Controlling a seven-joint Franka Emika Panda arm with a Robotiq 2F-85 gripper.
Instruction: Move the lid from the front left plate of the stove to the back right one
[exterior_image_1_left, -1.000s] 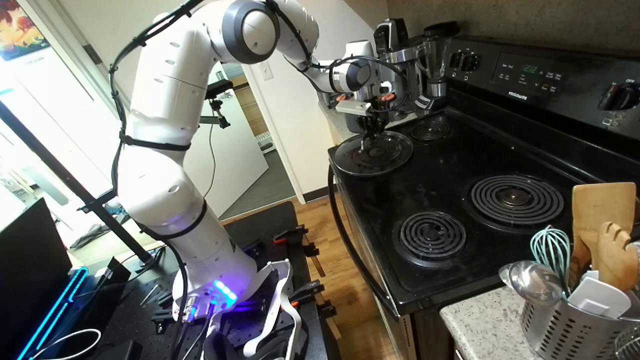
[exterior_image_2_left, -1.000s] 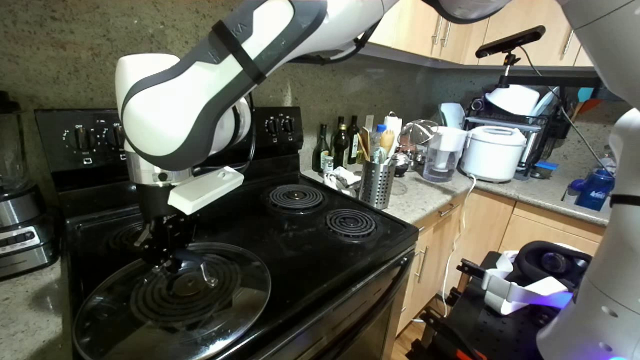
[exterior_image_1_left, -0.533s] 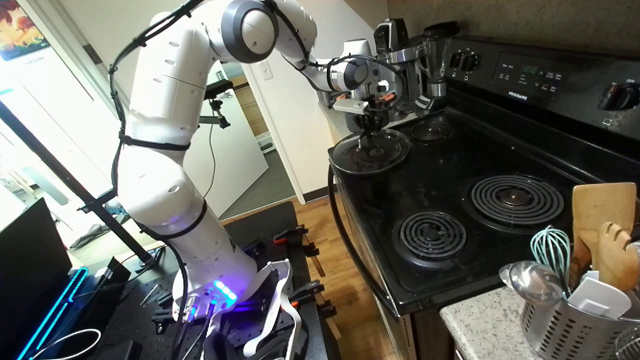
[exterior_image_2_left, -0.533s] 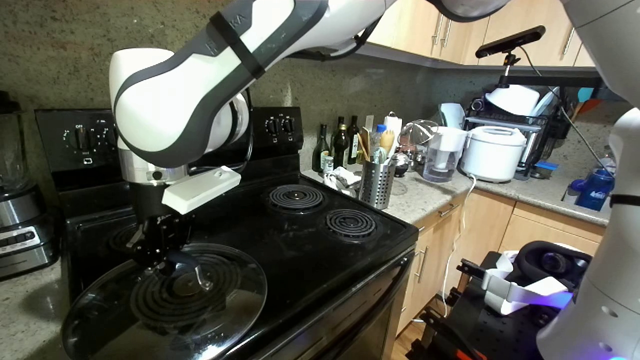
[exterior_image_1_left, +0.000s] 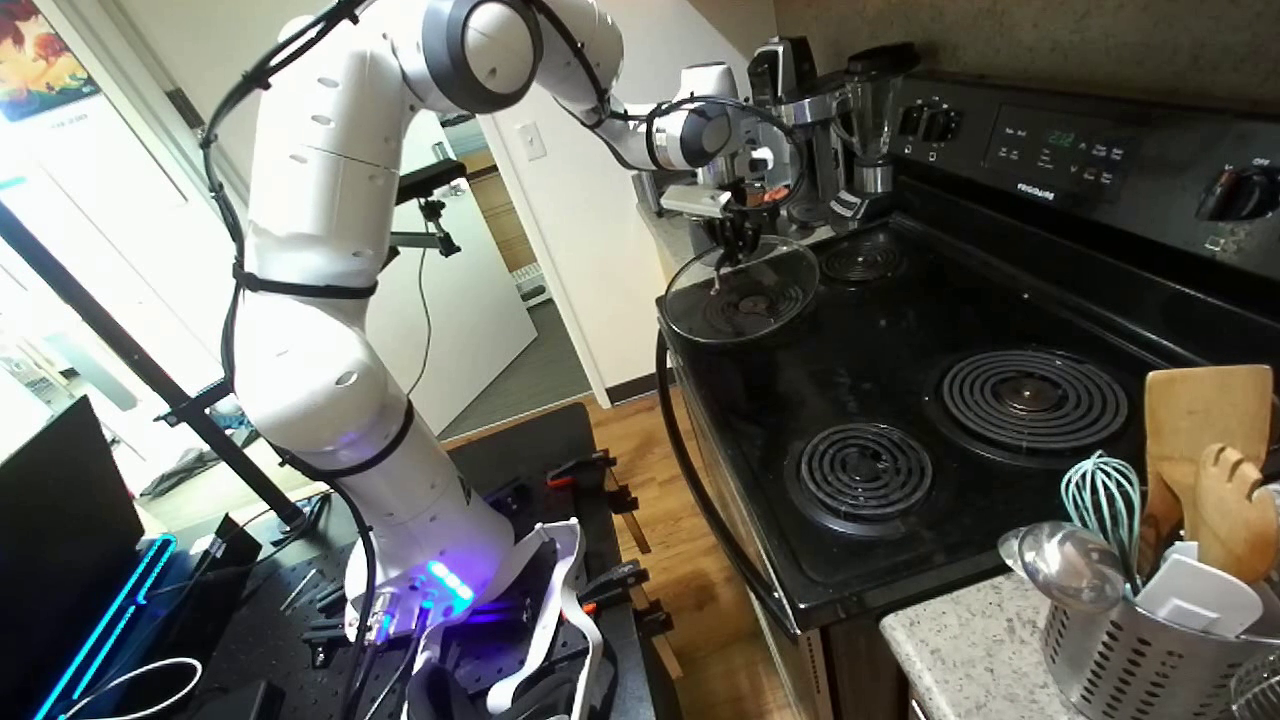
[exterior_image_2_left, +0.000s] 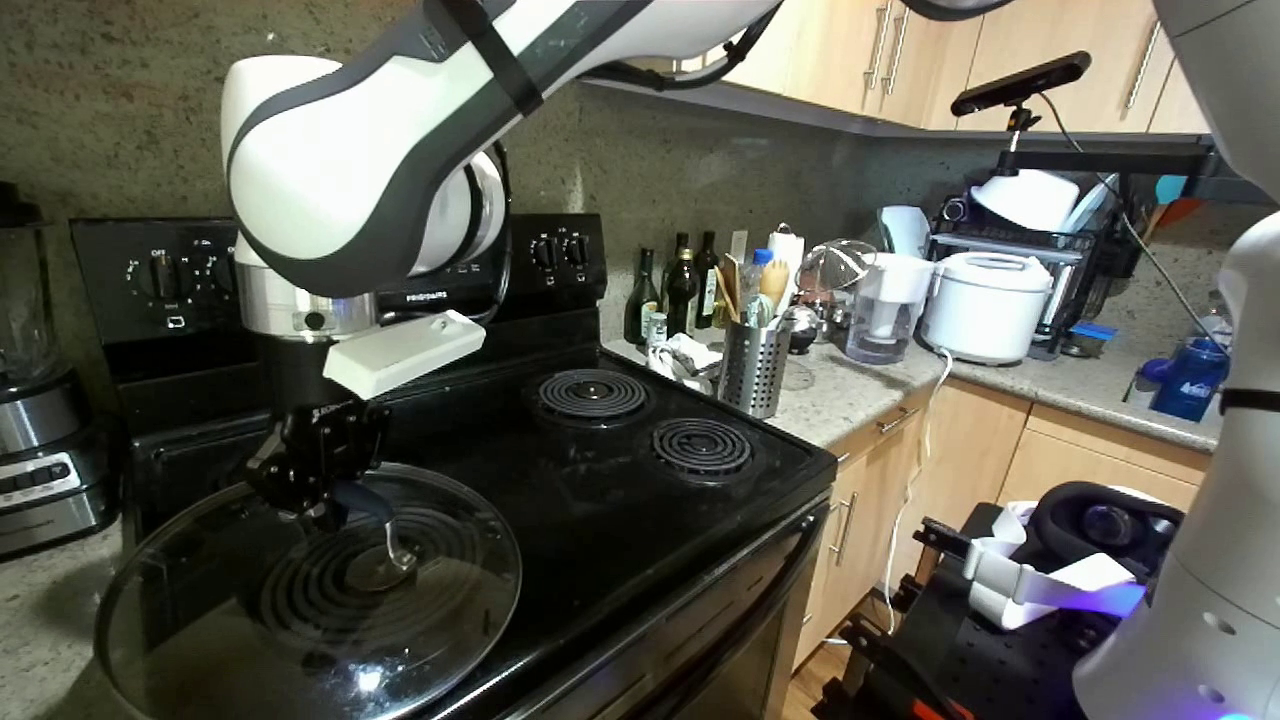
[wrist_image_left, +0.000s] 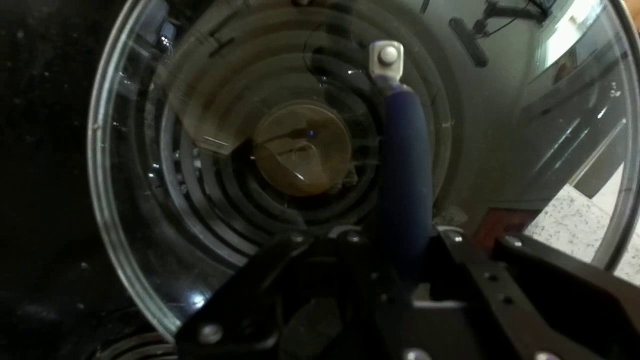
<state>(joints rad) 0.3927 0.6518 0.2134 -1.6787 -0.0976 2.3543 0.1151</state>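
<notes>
Lid (exterior_image_2_left: 310, 610), clear glass, metal-rimmed: located over the near left burner (wrist_image_left: 302, 150), front of the stove (exterior_image_2_left: 590, 520) being taken as near; coils seen through it; held at a tilt; its left portion overlapped in view with the left countertop (exterior_image_2_left: 50, 600); whether the stove is touched by it cannot be told. Handle (wrist_image_left: 406, 170), dark blue, fixed by a riveted metal mount (wrist_image_left: 386, 57): gripped by the claw (wrist_image_left: 399, 235), which is narrowed about it from both sides. Stove, black: fitted with a large far right burner (exterior_image_2_left: 592, 393), a smaller near right burner (exterior_image_2_left: 702, 447) and, beyond the lid, a small far left burner (exterior_image_1_left: 862, 262). Control panel (exterior_image_1_left: 1055, 150): set along the stove's far edge, lit by green digits. Right countertop (exterior_image_2_left: 850, 405): occupied by a perforated steel utensil holder (exterior_image_2_left: 752, 370), stood just beside the stove; dark glass bottles (exterior_image_2_left: 683, 290), placed farther back; a white cooker (exterior_image_2_left: 985, 310), set well to the right. Blender (exterior_image_1_left: 868, 140): stood on the left countertop. Headset (exterior_image_2_left: 1110, 520), white-strapped: laid on a black table (exterior_image_2_left: 1035, 650), near right.
</notes>
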